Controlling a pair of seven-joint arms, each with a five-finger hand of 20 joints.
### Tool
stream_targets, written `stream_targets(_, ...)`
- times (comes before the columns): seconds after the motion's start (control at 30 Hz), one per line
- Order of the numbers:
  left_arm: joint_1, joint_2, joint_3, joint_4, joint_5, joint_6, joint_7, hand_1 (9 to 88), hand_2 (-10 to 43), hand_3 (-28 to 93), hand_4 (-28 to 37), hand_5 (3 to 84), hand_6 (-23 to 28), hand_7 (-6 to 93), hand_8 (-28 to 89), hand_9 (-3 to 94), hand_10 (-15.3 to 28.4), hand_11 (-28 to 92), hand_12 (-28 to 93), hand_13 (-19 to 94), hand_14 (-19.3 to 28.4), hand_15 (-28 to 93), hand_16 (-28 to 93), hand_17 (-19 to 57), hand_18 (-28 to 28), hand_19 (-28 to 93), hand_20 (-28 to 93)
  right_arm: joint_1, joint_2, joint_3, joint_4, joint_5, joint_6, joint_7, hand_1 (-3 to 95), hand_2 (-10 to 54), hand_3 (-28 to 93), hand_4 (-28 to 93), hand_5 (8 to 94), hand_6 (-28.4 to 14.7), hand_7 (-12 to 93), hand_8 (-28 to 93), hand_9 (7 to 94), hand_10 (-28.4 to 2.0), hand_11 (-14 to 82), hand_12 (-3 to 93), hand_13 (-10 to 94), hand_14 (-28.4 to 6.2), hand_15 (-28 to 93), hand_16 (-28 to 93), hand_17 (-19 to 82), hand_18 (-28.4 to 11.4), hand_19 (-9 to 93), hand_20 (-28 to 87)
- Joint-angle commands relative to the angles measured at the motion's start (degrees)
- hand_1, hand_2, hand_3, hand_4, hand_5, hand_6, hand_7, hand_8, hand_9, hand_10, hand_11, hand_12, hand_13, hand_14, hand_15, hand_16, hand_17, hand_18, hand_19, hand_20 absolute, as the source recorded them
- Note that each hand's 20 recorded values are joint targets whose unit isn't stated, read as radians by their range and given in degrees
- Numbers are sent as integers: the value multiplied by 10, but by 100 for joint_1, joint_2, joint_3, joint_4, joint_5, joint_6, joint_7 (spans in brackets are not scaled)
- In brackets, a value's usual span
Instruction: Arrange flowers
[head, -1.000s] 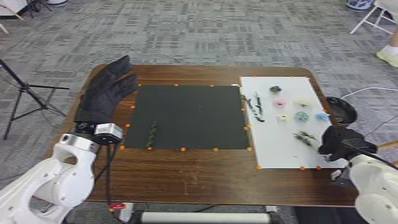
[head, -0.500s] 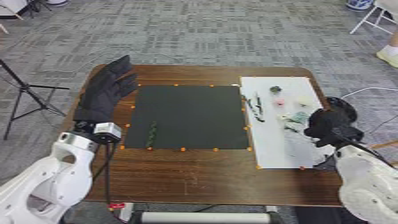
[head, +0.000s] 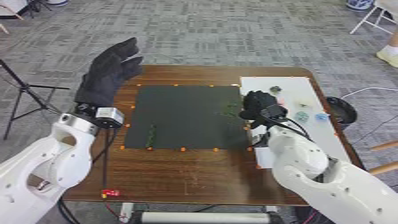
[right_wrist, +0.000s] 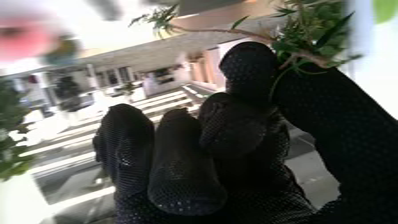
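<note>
At the black mat's (head: 187, 117) edge on the brown table (head: 178, 172), grey carpet (head: 213, 30) beyond: right hand (head: 259, 104) pinching green sprig (head: 233, 106); left hand (head: 107, 75) straight-fingered.

Tally: one black mat (head: 187, 112), one white sheet (head: 296, 83) right of it, two green sprigs (head: 151, 136) at the mat, five blooms (head: 302, 116) showing at right: dark, pink, pale, teal, blue.

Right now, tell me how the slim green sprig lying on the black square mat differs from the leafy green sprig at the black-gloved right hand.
The slim sprig lies on the mat; the leafy sprig is pinched in the right hand. The slim sprig is narrow along its length, while the leafy sprig spreads into bushy clumps. Both are green foliage.
</note>
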Motion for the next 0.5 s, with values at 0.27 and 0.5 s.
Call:
stream_targets(0.27, -1161, -107, 772, 205, 79, -281, 140, 292, -59, 663, -226, 274, 45, 188, -83, 172, 131, 218, 191, 136, 171, 272, 27, -94, 186, 385, 96, 400, -1630, -909, 920, -378, -666, 484, 401, -86, 830, -109, 756, 11, 523, 255, 833, -86, 650, 438, 811, -69, 867, 337, 529, -205, 932, 731)
stream_targets(0.5, -649, -147, 508, 171, 49, -197, 10, 292, -59, 668, -231, 273, 44, 204, -94, 173, 132, 228, 187, 134, 175, 285, 21, -97, 187, 384, 102, 287, -1766, -998, 947, -400, -732, 565, 405, -90, 832, -118, 771, 14, 505, 251, 841, -81, 641, 438, 818, -63, 860, 342, 538, -205, 932, 731)
